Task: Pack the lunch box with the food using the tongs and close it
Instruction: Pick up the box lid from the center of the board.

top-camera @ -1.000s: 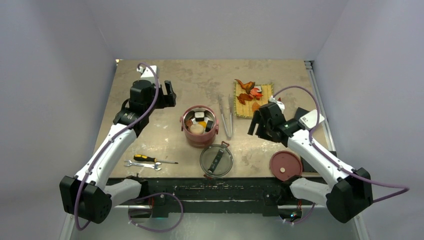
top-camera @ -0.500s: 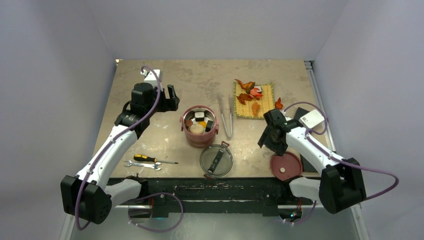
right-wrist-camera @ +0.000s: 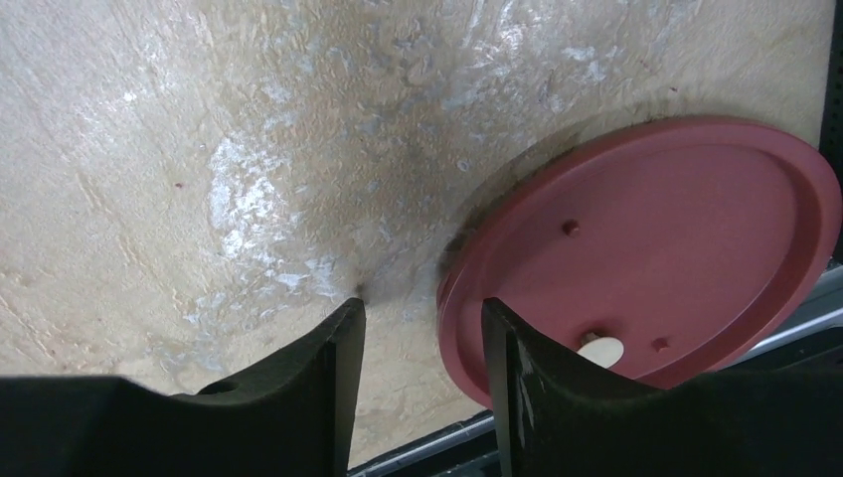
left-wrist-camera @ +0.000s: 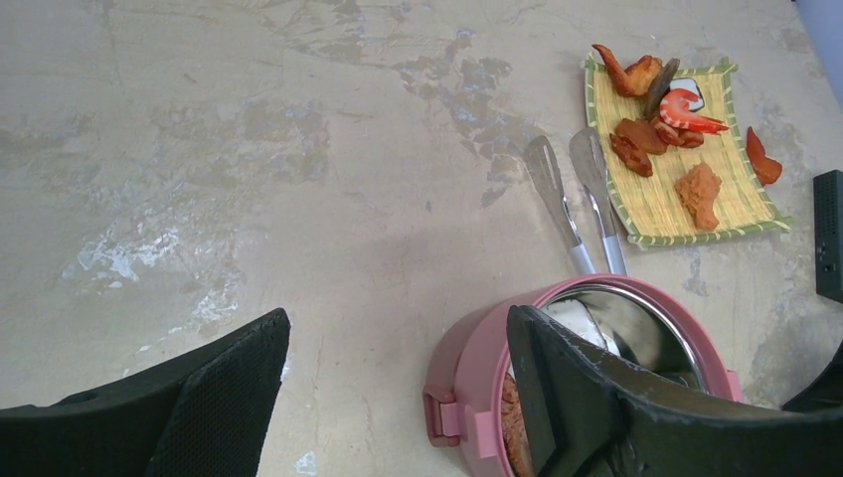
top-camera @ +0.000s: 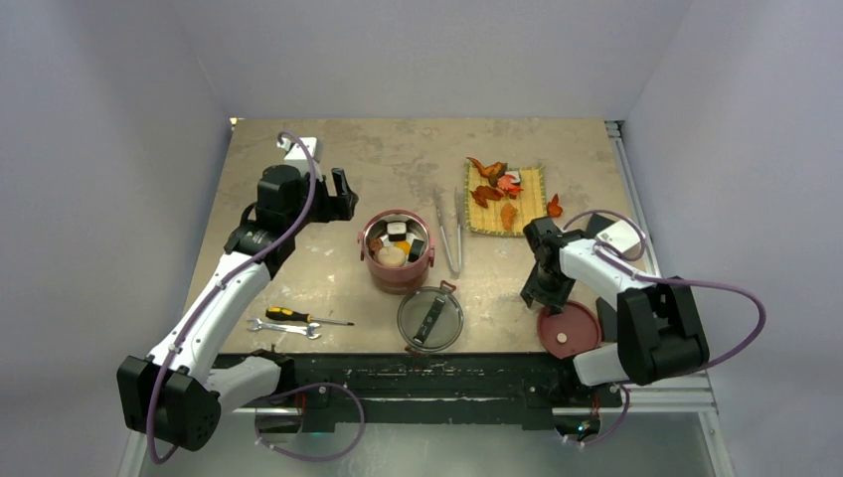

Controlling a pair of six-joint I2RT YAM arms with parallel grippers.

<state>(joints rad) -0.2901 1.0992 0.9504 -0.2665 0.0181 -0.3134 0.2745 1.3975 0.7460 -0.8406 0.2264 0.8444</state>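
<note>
Far left, near the front edge of the surface point(top-camera: 398, 149), I see the screwdriver point(top-camera: 298, 317) lying just behind the wrench point(top-camera: 283, 326). My left claw point(top-camera: 340, 196) hangs above bare surface left of the lunch box point(top-camera: 398, 260), spread wide and grasping nothing. The lunch box stands open at the middle with several pieces of food point(top-camera: 395, 245) inside. The dark see-through lid point(top-camera: 430, 318) lies flat just in front of it. The tongs point(top-camera: 450, 231) lie just right of the lunch box, untouched, their tips near the woven mat point(top-camera: 525, 206). More pieces sit on the mat, and one orange chunk lies off its right edge. My right claw point(right-wrist-camera: 422, 308) points down at the red disc lid point(right-wrist-camera: 686, 229), closing: its fingers stand apart, the lid's left rim in the gap between them, with nothing gripped.
</note>
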